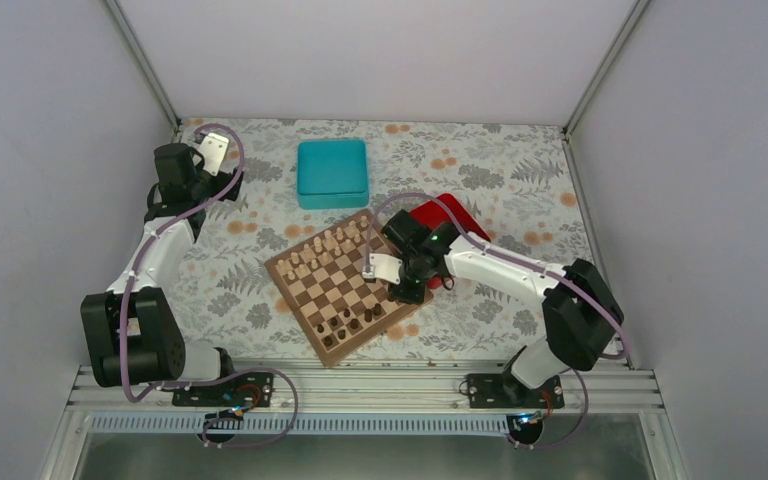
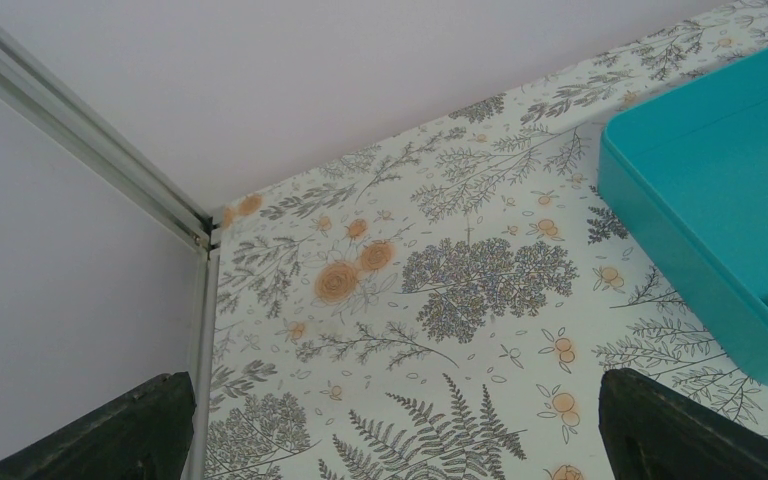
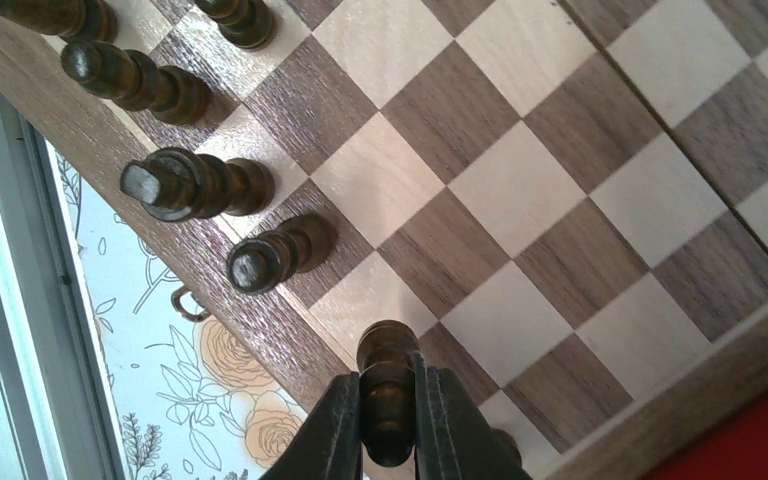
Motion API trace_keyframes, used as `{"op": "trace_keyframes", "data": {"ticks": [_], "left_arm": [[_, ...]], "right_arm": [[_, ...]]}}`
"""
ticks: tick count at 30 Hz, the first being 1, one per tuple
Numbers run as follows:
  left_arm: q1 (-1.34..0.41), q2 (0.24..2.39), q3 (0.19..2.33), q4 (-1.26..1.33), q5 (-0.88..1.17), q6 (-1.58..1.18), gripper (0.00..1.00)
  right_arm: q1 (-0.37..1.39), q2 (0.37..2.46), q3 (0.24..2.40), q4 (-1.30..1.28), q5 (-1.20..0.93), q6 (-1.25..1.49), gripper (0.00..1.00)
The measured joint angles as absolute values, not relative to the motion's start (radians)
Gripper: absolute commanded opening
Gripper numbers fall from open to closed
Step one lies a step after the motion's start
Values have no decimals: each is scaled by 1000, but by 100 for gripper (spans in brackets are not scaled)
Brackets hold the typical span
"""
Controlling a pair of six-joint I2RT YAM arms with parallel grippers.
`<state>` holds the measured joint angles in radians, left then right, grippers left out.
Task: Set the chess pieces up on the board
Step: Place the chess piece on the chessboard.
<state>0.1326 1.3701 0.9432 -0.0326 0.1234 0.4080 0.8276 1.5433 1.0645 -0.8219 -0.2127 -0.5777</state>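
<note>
The chessboard point(image 1: 312, 283) lies turned like a diamond at the table's middle. Several dark chess pieces point(image 1: 350, 324) stand along its near right edge and pale pieces along its far left edge. My right gripper point(image 1: 400, 290) hovers over the board's right corner, shut on a dark chess piece point(image 3: 388, 395) held between its fingers point(image 3: 332, 430) just above the corner squares near the board's border point(image 3: 260, 330). Other dark pieces point(image 3: 185, 185) stand in a row beside it. My left gripper point(image 1: 215, 150) is open and empty at the far left corner, far from the board.
A teal square box point(image 1: 331, 172) sits behind the board; it also shows in the left wrist view point(image 2: 720, 200). A red tray point(image 1: 450, 215) lies partly under my right arm. The enclosure's walls and metal posts point(image 2: 80, 130) close in the table.
</note>
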Motion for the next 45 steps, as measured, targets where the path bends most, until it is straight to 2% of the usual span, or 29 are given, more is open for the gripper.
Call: {"op": "trace_keyframes", "data": {"ticks": [27, 31, 36, 45], "left_arm": [[133, 1370, 943, -33, 123, 408, 100], [133, 1370, 943, -33, 123, 408, 100], [133, 1370, 943, -33, 123, 408, 100], [133, 1370, 943, -33, 123, 408, 100]], "right_arm": [[872, 1613, 1057, -801, -213, -567, 10], [872, 1621, 1057, -800, -206, -567, 15], [872, 1623, 1057, -799, -200, -565, 32], [869, 1580, 1063, -809, -179, -556, 42]]}}
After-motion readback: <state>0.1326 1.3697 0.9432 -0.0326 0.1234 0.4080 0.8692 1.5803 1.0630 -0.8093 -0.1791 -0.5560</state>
